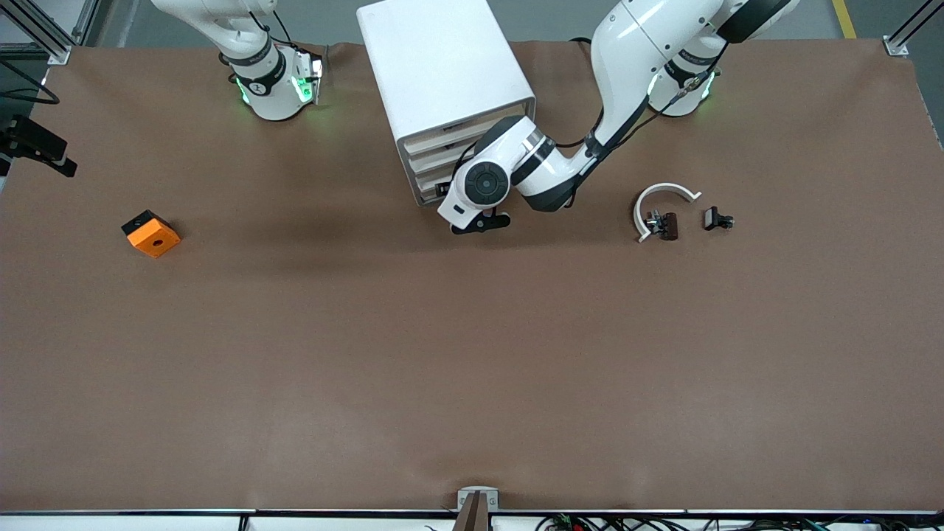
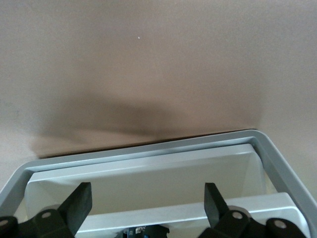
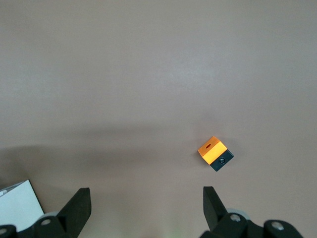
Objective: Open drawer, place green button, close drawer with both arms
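The white cabinet stands at the table's back middle, its drawer fronts toward the front camera. My left gripper is at its lowest drawers, open and empty. In the left wrist view my left gripper is at the closed white drawer fronts with a greyish rim around them. A small black-and-blue piece peeks from under a white ledge; no green cap shows, so I cannot tell if it is the button. My right arm reaches out high, away from its base. My right gripper is open over bare table.
An orange cube with a hole lies toward the right arm's end and also shows in the right wrist view. Toward the left arm's end lie a white arc, a dark piece inside it and a black clip.
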Motion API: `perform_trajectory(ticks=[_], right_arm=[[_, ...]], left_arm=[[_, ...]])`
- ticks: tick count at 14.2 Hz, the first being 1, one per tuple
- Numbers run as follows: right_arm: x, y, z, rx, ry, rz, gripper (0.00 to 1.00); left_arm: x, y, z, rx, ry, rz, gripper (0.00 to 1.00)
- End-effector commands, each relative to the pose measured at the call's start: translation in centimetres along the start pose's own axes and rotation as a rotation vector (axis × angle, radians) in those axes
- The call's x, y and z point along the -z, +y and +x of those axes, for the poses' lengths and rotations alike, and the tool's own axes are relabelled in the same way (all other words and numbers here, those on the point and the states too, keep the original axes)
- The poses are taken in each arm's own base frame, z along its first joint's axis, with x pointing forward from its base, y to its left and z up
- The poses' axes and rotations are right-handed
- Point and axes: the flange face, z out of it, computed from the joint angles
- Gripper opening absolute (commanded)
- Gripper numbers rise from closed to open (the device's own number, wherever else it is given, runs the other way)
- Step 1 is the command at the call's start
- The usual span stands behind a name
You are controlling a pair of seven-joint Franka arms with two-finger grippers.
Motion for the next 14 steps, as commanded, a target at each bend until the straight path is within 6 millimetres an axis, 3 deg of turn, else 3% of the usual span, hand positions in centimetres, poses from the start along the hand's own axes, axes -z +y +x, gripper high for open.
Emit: perform_trajectory(ticks=[1, 10, 12, 14], right_arm=[[0.2, -0.4, -0.9, 0.027, 0.014, 0.015, 1.0], [-0.2, -0.1, -1.0, 0.021, 0.005, 0.017, 1.0], [-0.2, -0.3, -0.9, 0.026, 0.007, 0.017, 1.0], [-0.1, -0.3, -0.9, 0.032, 0.008, 0.014, 1.0]], left_arm=[[0.6, -0.1, -0.7, 0.013, -0.012, -0.01, 1.0], [-0.1, 0.7, -1.0, 0.004, -0.029, -0.029, 1.0], [1.6, 0.6, 0.3, 0.016, -0.011, -0.055, 1.0], [5.4, -0.1, 3.1, 0.046, 0.031, -0.111, 1.0]])
